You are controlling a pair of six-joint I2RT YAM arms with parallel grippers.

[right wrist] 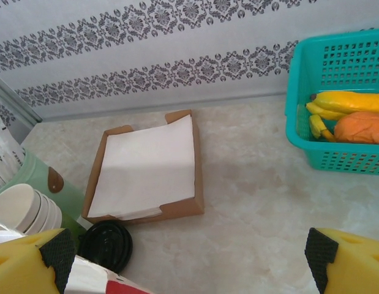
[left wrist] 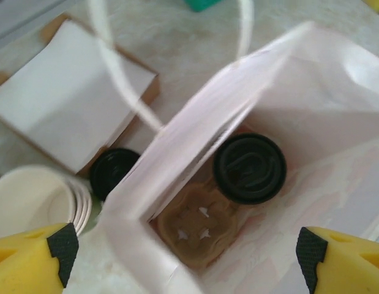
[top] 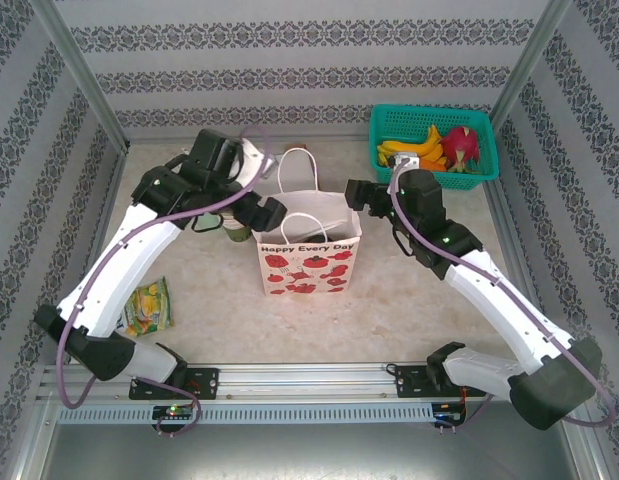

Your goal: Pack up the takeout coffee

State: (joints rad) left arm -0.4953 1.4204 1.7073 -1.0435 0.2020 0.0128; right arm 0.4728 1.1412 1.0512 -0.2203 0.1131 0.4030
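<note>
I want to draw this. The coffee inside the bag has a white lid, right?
Not white. The coffee inside the bag has a black lid; the left wrist view looks straight down on it.

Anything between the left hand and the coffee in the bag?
Nothing visible. The takeout coffee sits lid-up inside the open bag, in plain sight below the open left hand.
</note>
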